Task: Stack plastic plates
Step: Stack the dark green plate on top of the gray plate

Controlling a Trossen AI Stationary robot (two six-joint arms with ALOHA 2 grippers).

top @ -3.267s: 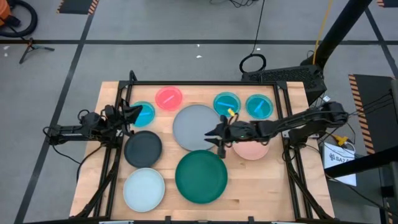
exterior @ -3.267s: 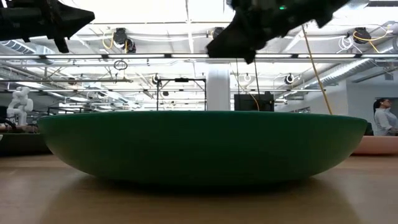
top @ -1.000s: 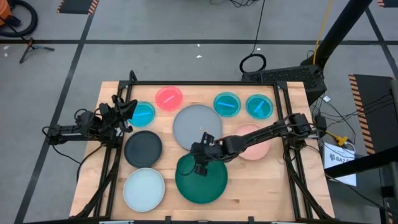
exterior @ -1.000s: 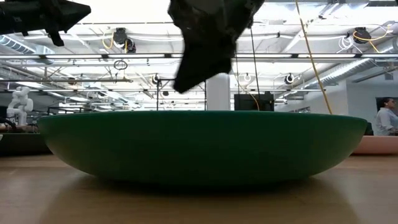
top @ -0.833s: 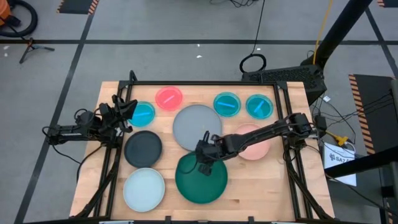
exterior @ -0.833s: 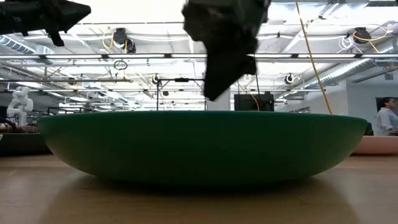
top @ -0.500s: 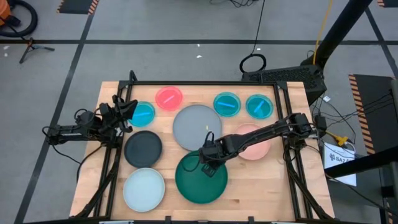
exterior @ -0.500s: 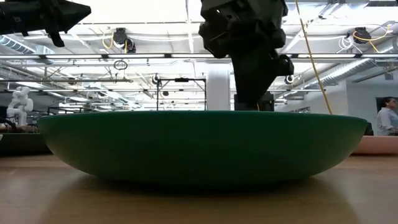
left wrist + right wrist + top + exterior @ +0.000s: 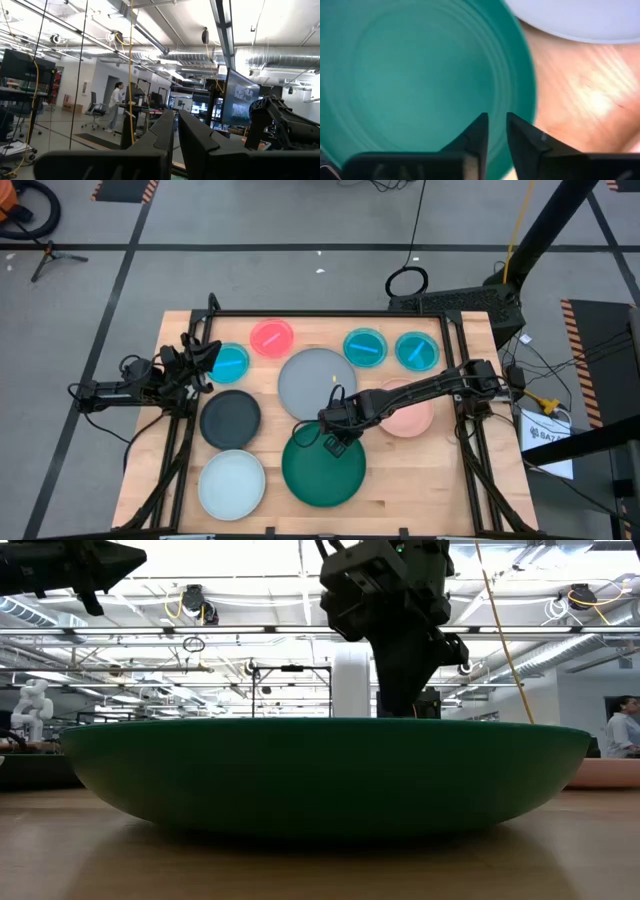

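Observation:
Nine plates lie flat on the wooden table in the high view. They are the large dark green plate [image 9: 322, 475] and grey plate [image 9: 312, 380], the salmon-pink plate [image 9: 410, 415], the black plate [image 9: 230, 418], the pale blue plate [image 9: 231, 484], three small bright blue plates [image 9: 230, 363] [image 9: 365, 347] [image 9: 416, 350] and the pink-red plate [image 9: 271, 337]. My right gripper [image 9: 335, 440] [image 9: 497, 120] points down into the green plate [image 9: 420, 85] just inside its far rim, with a narrow gap between its fingers. In the low view its tips [image 9: 398, 708] dip behind that rim. My left gripper [image 9: 205, 360] [image 9: 176, 117] is shut and waits in the air beside a bright blue plate. My right gripper comes from above, pointing down inside the dark green plate near its far rim [image 9: 527, 100]. The plate's own rim hides the fingertips in the low view, so I cannot tell whether they touch the plate. The plate lies flat on the table.
The grey plate's edge [image 9: 580, 25] lies just beyond the green plate's rim, with no bare wood between them. A black frame runs round the table's far and side edges [image 9: 330, 313]. A person [image 9: 618, 728] stands far off in the room.
My right gripper has moved a little toward the table's near edge over the green plate, turned about, and come down until its tips sink behind the plate's rim in the low view. The plates have stayed where they were.

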